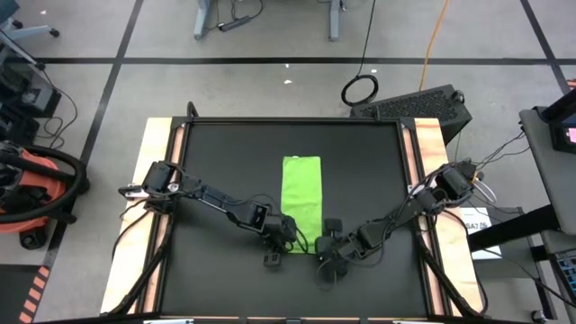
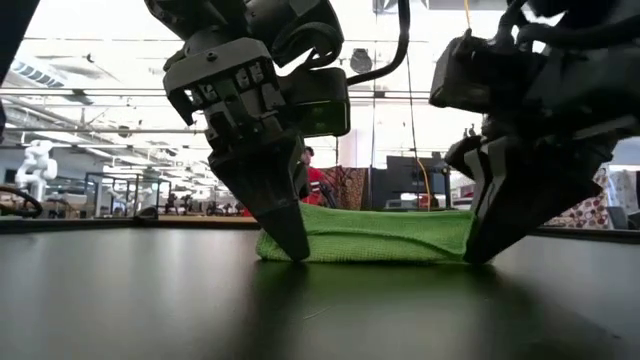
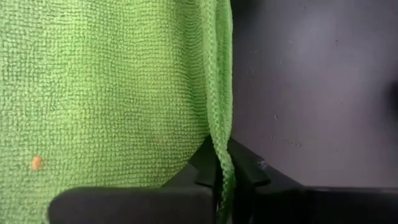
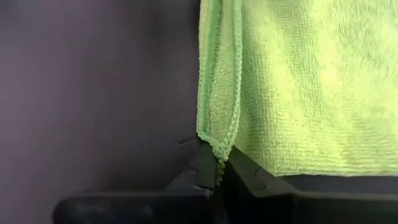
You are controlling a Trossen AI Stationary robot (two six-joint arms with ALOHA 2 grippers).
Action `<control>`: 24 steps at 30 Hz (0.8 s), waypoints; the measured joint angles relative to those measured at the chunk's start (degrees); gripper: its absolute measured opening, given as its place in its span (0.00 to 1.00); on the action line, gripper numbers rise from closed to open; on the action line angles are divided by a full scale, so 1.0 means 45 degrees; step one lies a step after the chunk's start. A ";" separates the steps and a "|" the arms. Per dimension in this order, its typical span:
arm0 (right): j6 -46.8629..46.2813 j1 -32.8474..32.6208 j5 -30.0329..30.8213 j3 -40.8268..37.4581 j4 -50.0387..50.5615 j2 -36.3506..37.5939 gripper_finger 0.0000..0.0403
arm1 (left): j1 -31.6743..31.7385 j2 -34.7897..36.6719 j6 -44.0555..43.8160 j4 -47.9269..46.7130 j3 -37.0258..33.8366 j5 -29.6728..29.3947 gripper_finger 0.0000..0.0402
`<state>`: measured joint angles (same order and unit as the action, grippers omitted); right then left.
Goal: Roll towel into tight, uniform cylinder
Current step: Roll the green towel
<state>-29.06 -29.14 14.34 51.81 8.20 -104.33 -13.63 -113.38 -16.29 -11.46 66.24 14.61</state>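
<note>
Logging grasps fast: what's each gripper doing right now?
Left gripper: shut on the towel edge.
Right gripper: shut on the towel corner.

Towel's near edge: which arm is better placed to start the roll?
Neither alone. The left gripper pinches the near-left corner of the towel, and the right gripper pinches the near-right corner. Likely both should lift and roll forward together.

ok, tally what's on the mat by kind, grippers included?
Towels, lime green: 1, the towel, folded into a long strip
Grippers, dark: 2, the left gripper and the right gripper, each pinching a near corner of the strip
Black table mat: 1
Total: 4
</note>
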 joint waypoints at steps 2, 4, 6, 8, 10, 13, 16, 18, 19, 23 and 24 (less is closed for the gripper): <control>-0.0173 0.0094 -0.0315 -0.0335 -0.0803 0.0116 0.01 | 0.0003 0.0010 -0.0237 -0.0032 0.0000 0.0009 0.07; -0.0277 0.0196 -0.0510 -0.0505 -0.1223 0.0250 0.00 | 0.0002 0.0010 -0.0323 -0.0046 0.0000 0.0031 0.08; -0.0355 0.0356 -0.0829 -0.0600 -0.1239 0.0455 0.00 | 0.0000 0.0014 -0.0411 -0.0059 0.0000 0.0029 0.10; -0.0440 0.0569 -0.1342 -0.0744 -0.1327 0.0642 0.00 | 0.0000 0.0017 -0.0623 -0.0051 0.0000 0.0034 0.13; -0.0569 0.0770 -0.1780 -0.0905 -0.1486 0.0815 0.00 | -0.0003 0.0019 -0.0643 -0.0026 0.0000 0.0040 0.17; -0.0907 0.1004 -0.2162 -0.1169 -0.1571 0.1034 0.00 | -0.0026 0.0024 -0.0654 0.0007 0.0000 0.0063 0.24; -0.1240 0.1153 -0.2298 -0.1410 -0.1670 0.1257 0.00 | -0.0092 0.0024 -0.0642 0.0055 0.0010 0.0043 0.31; -0.1393 0.1240 -0.2497 -0.1528 -0.1847 0.1373 0.00 | -0.0116 0.0034 -0.0562 0.0082 0.0010 0.0011 0.37; -0.1398 0.1304 -0.2645 -0.1604 -0.1999 0.1419 0.00 | -0.0152 0.0043 -0.0505 0.0077 0.0019 -0.0090 0.39; -0.1565 0.1572 -0.3467 -0.1800 -0.2947 0.1433 0.00 | -0.0253 0.0305 -0.0069 -0.0394 0.0015 -0.0714 0.49; -0.1631 0.1660 -0.3659 -0.1842 -0.3128 0.1433 0.00 | -0.0261 0.0392 0.0036 -0.0545 0.0015 -0.1004 0.52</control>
<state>-36.40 -21.67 -2.13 43.52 -5.87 -97.89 -14.80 -111.62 -16.13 -13.91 66.30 10.10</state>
